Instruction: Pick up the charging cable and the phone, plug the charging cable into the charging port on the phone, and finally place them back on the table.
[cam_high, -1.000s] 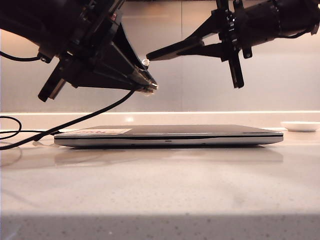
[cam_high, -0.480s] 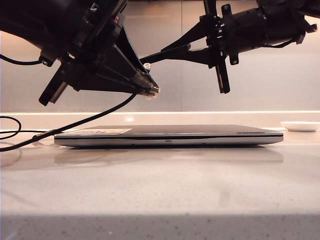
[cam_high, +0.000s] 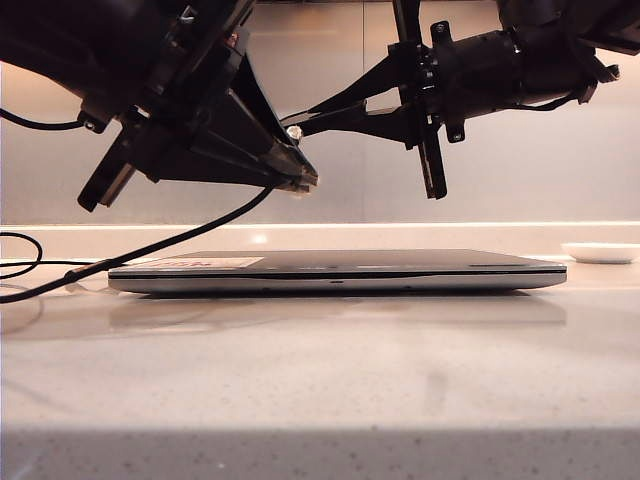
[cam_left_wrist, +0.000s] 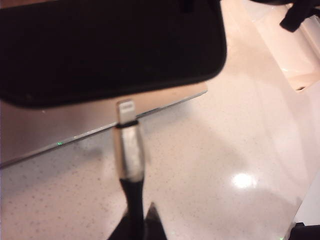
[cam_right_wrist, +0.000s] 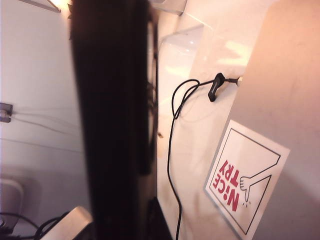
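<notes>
My left gripper (cam_high: 298, 178) hangs above the laptop's left part, shut on the charging cable (cam_high: 170, 240) just behind its plug. In the left wrist view the silvery plug (cam_left_wrist: 126, 111) points at the near edge of the phone (cam_left_wrist: 110, 45), a black slab, and its tip almost touches that edge. The left gripper (cam_left_wrist: 137, 216) pinches the black cord. My right gripper (cam_high: 345, 105) reaches in from the upper right, shut on the phone (cam_high: 320, 120), which is seen edge-on. In the right wrist view the phone (cam_right_wrist: 110, 110) fills the space between the right gripper (cam_right_wrist: 120, 225) fingers. The charging port is too small to make out.
A closed silver laptop (cam_high: 400, 265) with a "NICE TRY" sticker (cam_right_wrist: 245, 180) lies flat on the speckled white table (cam_high: 320, 370) under both grippers. The cord trails down to the left and loops on the table (cam_right_wrist: 172, 150). A small white dish (cam_high: 600, 252) sits far right.
My right gripper has carried the phone to the left, bringing its free end down close to the plug. The left gripper and the cable have stayed still.
</notes>
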